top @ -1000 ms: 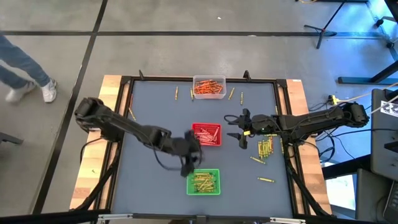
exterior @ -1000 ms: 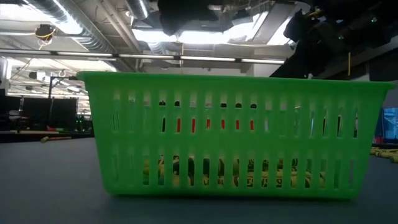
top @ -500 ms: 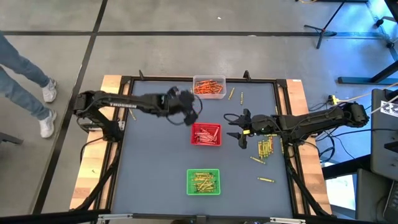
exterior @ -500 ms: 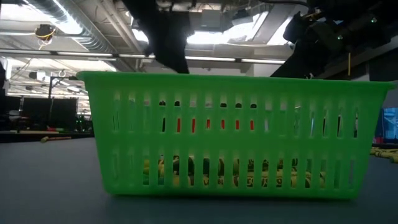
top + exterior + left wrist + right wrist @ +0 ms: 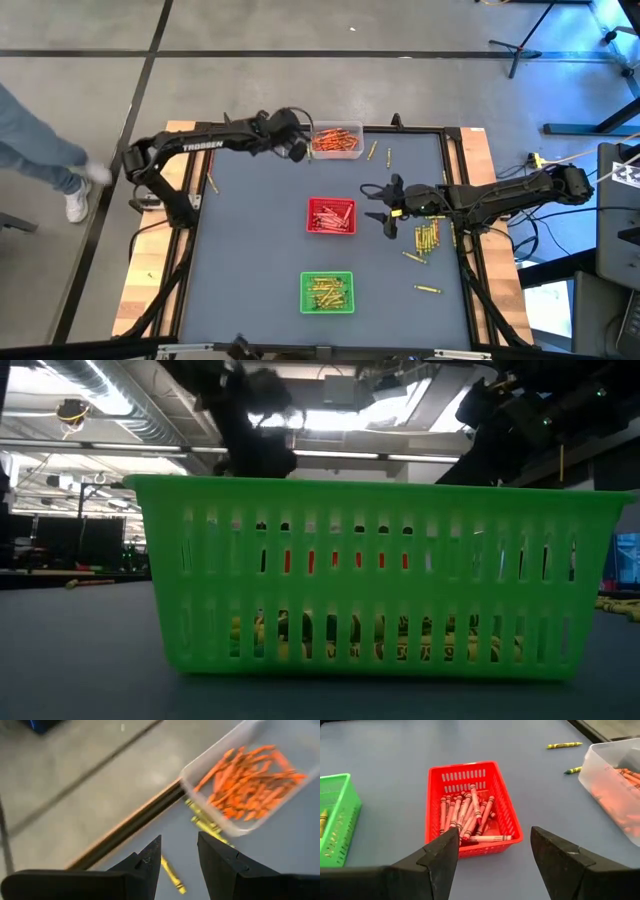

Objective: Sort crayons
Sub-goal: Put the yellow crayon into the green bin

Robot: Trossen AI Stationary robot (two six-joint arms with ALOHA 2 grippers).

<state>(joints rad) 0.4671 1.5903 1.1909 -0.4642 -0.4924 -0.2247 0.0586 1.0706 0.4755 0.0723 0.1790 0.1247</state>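
Crayons (image 5: 250, 780): I see orange ones heaped in the clear tray (image 5: 336, 152) at the bench's far edge.
Left tool (image 5: 297, 146): beside that tray, slightly parted, empty.
Right tool (image 5: 377, 208): released, by red tray (image 5: 332, 216).

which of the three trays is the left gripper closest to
The clear plastic tray of orange crayons at the table's far edge; the left gripper hovers beside it, unlike the red basket and green basket.

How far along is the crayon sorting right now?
Mostly done: the clear tray holds orange crayons, the red tray red ones, the green tray olive ones. The left end effector hovers empty over a loose crayon beside the clear tray. An olive pile remains near the open right end effector.
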